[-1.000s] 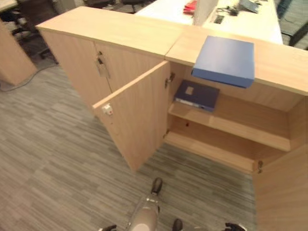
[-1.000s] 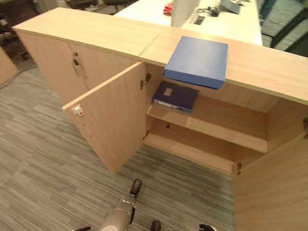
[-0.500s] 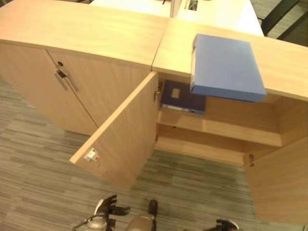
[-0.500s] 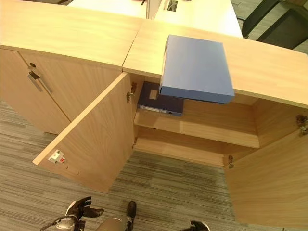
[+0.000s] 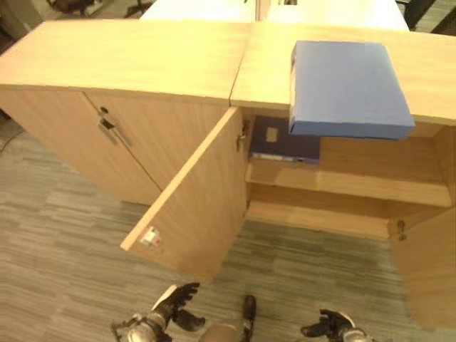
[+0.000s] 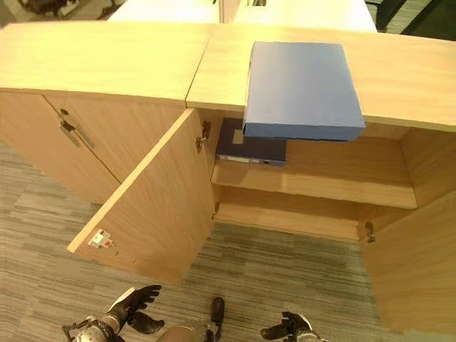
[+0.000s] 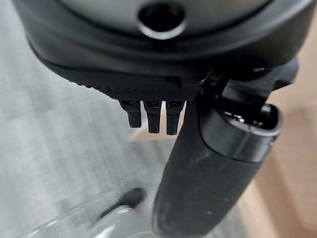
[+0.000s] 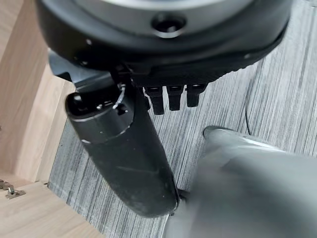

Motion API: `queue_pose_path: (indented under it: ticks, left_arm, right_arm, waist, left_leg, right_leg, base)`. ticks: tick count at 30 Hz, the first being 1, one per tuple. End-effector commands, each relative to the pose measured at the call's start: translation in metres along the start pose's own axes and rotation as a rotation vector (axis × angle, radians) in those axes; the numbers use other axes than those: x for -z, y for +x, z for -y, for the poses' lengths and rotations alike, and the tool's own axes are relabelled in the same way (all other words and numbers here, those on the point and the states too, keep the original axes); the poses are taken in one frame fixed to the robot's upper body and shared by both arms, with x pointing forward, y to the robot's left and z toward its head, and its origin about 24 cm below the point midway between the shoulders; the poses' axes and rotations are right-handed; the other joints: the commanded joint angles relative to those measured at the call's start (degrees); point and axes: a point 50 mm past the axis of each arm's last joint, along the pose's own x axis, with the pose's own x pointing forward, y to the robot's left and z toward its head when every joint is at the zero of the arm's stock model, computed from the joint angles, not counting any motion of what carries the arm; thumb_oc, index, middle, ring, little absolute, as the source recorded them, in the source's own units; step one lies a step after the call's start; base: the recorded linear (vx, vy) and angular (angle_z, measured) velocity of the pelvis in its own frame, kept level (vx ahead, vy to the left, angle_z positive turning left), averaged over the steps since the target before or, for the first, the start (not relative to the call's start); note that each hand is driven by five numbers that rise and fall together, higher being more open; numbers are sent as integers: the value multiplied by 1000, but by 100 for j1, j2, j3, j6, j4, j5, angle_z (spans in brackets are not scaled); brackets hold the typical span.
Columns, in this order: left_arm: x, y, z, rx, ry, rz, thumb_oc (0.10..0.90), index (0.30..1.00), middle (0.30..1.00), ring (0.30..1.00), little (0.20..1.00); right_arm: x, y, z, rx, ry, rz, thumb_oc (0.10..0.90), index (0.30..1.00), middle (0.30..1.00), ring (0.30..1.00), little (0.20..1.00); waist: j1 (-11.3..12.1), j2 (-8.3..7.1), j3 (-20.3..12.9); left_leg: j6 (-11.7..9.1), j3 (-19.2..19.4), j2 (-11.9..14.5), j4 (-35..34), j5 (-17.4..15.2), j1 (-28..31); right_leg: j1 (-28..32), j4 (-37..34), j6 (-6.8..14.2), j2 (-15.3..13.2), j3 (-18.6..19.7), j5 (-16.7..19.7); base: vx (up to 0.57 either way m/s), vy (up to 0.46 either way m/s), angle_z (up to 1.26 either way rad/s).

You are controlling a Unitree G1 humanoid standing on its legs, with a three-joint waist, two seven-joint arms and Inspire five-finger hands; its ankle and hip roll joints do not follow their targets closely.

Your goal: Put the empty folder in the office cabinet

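Note:
A light blue folder point(image 5: 349, 87) lies flat on top of the wooden office cabinet point(image 5: 271, 64), its near edge jutting past the cabinet's front. Below it the cabinet stands with both doors swung wide, the left door point(image 5: 199, 199) pointing toward me. On the upper shelf point(image 6: 335, 189) lies a dark blue binder point(image 6: 251, 148). My left hand point(image 5: 171, 306) hangs low well above the floor, fingers relaxed and holding nothing. My right hand point(image 5: 329, 326) hangs low on the other side, fingers loose and empty. Both are far below the folder.
A second cabinet point(image 5: 128, 71) with shut doors and a metal handle point(image 5: 112, 130) adjoins on the left. The right door point(image 6: 417, 263) stands swung out at the right. The lower shelf point(image 6: 285, 217) is bare. Grey striped carpet point(image 5: 71, 235) covers the floor.
The camera has shifted, so the cabinet now sits squarer in view. Both hands have come further into sight at the bottom edge; the folder and binder lie as before.

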Motion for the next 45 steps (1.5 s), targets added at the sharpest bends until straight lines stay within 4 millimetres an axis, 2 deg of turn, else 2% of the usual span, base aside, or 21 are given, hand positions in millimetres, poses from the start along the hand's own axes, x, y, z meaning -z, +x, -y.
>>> queue_pose_path:
  ticks: [1,3,4,6,7,8,9,11,13,16,20,26,27,29,32,33,34,35,39,41,45]
  left_arm:
    - [-31,-6,-21,6,78,142,800,900,900,900,900]
    - [-44,-7,-18,31,86,197,800,900,900,900,900]
    - [-52,-7,-18,44,93,235,800,900,900,900,900]
    - [-73,-11,-19,74,108,324,800,900,900,900,900]
    - [-73,-11,-19,74,109,324,800,900,900,900,900]
    - [-90,-13,-19,96,127,396,800,900,900,900,900]
    - [-97,-12,-19,100,140,425,800,900,900,900,900]
    - [-115,-17,-17,107,165,507,800,900,900,900,900]
    - [-129,-19,-12,124,136,569,800,900,900,900,900]
    - [-135,-18,-2,154,22,597,800,900,900,900,900]
    - [-144,-22,-2,144,-59,645,800,900,900,900,900]
    - [-192,-45,-26,3,-95,885,800,900,900,900,900]
    - [-192,-45,-26,3,-95,885,800,900,900,900,900]
    - [-221,-67,-45,-173,-31,1054,800,900,900,900,900]
    - [-233,-81,-63,-382,-75,1141,800,900,900,900,900]
    - [-234,-88,-75,-549,-95,1165,800,900,900,900,900]
    - [-233,-89,-75,-552,-95,1163,800,900,900,900,900]
    - [-236,-98,-80,-649,-60,1197,800,900,900,900,900]
    - [-244,-109,-85,-744,30,1245,800,900,900,900,900]
    - [-266,-122,-85,-800,163,1341,800,900,900,900,900]
    - [-293,-132,-79,-800,289,1450,800,900,900,900,900]
  right_arm:
    - [-8,-1,15,33,-65,35,800,900,900,900,900]
    - [-11,0,13,22,-83,47,800,900,900,900,900]
    - [-15,0,13,24,-89,58,800,900,900,900,900]
    - [-23,0,15,30,-105,78,800,900,900,900,900]
    - [-23,0,14,30,-105,78,800,900,900,900,900]
    - [-29,1,16,41,-107,88,800,900,900,900,900]
    - [-29,1,16,44,-113,88,800,900,900,900,900]
    - [-16,1,8,23,-111,47,800,900,900,900,900]
    - [-1,0,5,14,-147,-6,800,900,900,900,900]
    - [8,-1,-1,3,-170,-32,800,900,900,900,900]
    - [13,-2,-7,-8,-179,-36,800,900,900,900,900]
    - [23,-4,-16,-30,-166,-56,800,900,900,900,900]
    - [23,-4,-16,-30,-166,-56,800,900,900,900,900]
    - [29,-5,-26,-52,-163,-65,800,900,900,900,900]
    - [33,-7,-34,-66,-159,-68,800,900,900,900,900]
    - [35,-7,-39,-67,-143,-63,800,900,900,900,900]
    - [35,-7,-39,-67,-144,-63,800,900,900,900,900]
    - [34,-8,-41,-59,-122,-56,800,900,900,900,900]
    - [37,-8,-37,-36,-106,-68,800,900,900,900,900]
    - [44,-8,-34,-21,-113,-97,800,900,900,900,900]
    - [47,-9,-30,-7,-128,-118,800,900,900,900,900]
  waist:
    - [-105,147,363]
    - [-135,179,471]
    - [-163,241,502]
    - [-235,252,568]
    - [-240,260,576]
    - [-275,244,587]
    - [-306,212,568]
    - [-267,-1,364]
    - [-228,-147,74]
    - [-222,-203,-64]
    - [-232,-225,-130]
    - [-255,-246,-238]
    - [-255,-246,-237]
    - [-245,-266,-281]
    - [-225,-306,-295]
    - [-204,-339,-278]
    - [-212,-337,-276]
    - [-217,-344,-265]
    - [-237,-329,-275]
    - [-300,-303,-329]
    - [-384,-267,-364]
  left_leg:
    - [-130,-501,95,-148,-411,352]
    - [-171,-441,170,-431,-411,799]
    - [-178,-407,237,-466,-283,831]
    - [-272,-464,321,-532,-231,948]
    - [-275,-472,333,-537,-231,961]
    - [-391,-461,419,-557,-268,1058]
    - [-452,-491,441,-623,-260,1113]
    - [-528,-515,371,-882,-260,1303]
    - [-626,-504,429,-1003,-299,1418]
    - [-721,-548,524,-1003,-334,1504]
    - [-797,-585,619,-1003,-350,1574]
    - [-953,-592,765,-1003,-348,1650]
    - [-953,-592,765,-1003,-348,1651]
    - [-1012,-580,820,-1003,-346,1671]
    - [-1061,-573,856,-1003,-345,1710]
    - [-1087,-592,885,-1003,-341,1727]
    - [-1089,-593,886,-1003,-342,1732]
    - [-1106,-596,903,-1003,-341,1740]
    - [-1126,-575,929,-1003,-337,1764]
    - [-1144,-552,955,-1003,-343,1800]
    - [-1156,-523,982,-1003,-350,1834]
  right_leg:
    - [316,1032,-20,-126,-307,1498]
    - [60,1143,-11,-304,-663,1144]
    - [-91,820,-128,-214,-867,1019]
    - [-177,-25,-69,-37,-1053,839]
    - [-150,-52,-73,-23,-1068,849]
    - [-129,-1161,47,-25,-1234,940]
    - [-123,-1740,112,16,-1209,1100]
    - [350,-2696,235,168,-1087,1289]
    - [736,-3192,252,288,-1146,1419]
    - [1052,-3515,199,437,-1163,1424]
    - [1199,-3528,140,530,-1124,1294]
    - [1377,-3528,31,693,-1116,1050]
    - [1379,-3528,30,693,-1117,1050]
    - [1424,-3528,-2,760,-1121,956]
    - [1484,-3528,-40,824,-1100,893]
    - [1511,-3528,-71,862,-1107,854]
    - [1516,-3528,-73,864,-1108,853]
    - [1525,-3528,-85,889,-1093,834]
    - [1549,-3528,-99,923,-1088,811]
    - [1581,-3528,-106,953,-1068,791]
    - [1604,-3528,-112,977,-1049,775]
  base:
    - [175,152,-19]
    - [90,71,-15]
    - [27,-50,-19]
    - [8,-109,-11]
    - [29,-185,14]
    - [40,-196,18]
    - [77,-256,14]
    - [176,-240,4]
    - [229,-251,0]
    - [124,-186,14]
    - [60,-146,4]
    - [24,-96,1]
    - [20,-85,2]
    - [30,-103,2]
    - [29,-101,0]
    - [13,-104,0]
    - [10,-114,0]
    - [3,-46,0]
    - [10,-50,2]
    - [24,-42,5]
    - [10,-12,2]
